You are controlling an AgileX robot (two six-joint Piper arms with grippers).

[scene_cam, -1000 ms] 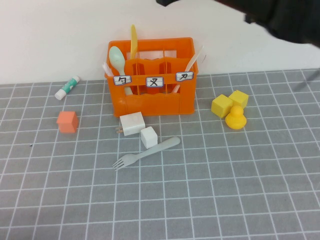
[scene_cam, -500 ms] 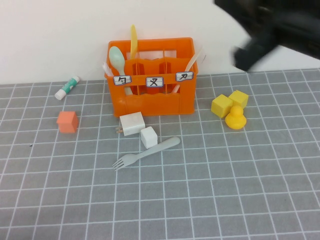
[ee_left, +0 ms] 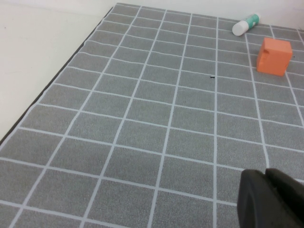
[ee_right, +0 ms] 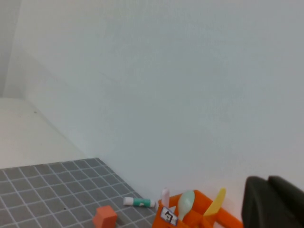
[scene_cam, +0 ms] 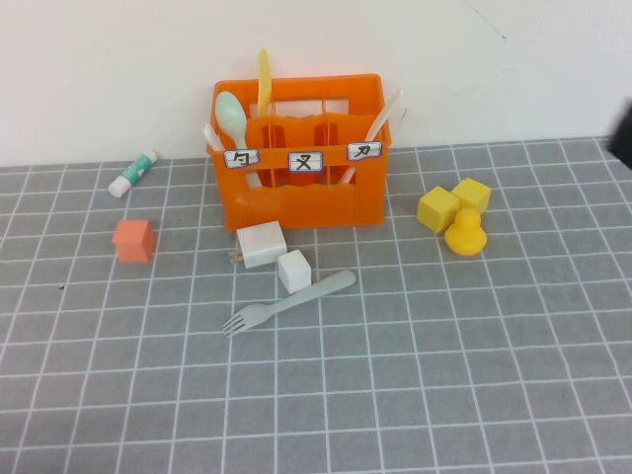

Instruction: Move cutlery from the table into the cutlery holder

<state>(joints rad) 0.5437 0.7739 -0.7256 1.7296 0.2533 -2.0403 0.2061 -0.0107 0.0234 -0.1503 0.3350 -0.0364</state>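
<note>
The orange cutlery holder [scene_cam: 301, 197] stands at the back of the table [scene_cam: 444, 375]. A pale yellow knife [scene_cam: 264, 79], a white knife [scene_cam: 381, 117] and a mint spoon [scene_cam: 232, 117] stand in it. The light grey fork [scene_cam: 286, 303] lies flat on the table in front of the holder. My right gripper [ee_right: 268, 194] is shut and empty, raised high to the right of the holder [ee_right: 199, 214]; only a dark sliver of that arm [scene_cam: 624, 133] shows at the high view's right edge. My left gripper [ee_left: 268, 190] is shut and empty, low over the left part of the table [ee_left: 142, 118].
Two white blocks [scene_cam: 262, 244] [scene_cam: 294, 271] sit between the holder and the fork. An orange cube [scene_cam: 133, 240] and a glue stick [scene_cam: 133, 173] are on the left. Two yellow cubes [scene_cam: 452, 202] and a yellow duck [scene_cam: 464, 235] are on the right.
The right arm has swung from above the holder to the right and almost out of the high view. Nothing on the table has moved.
</note>
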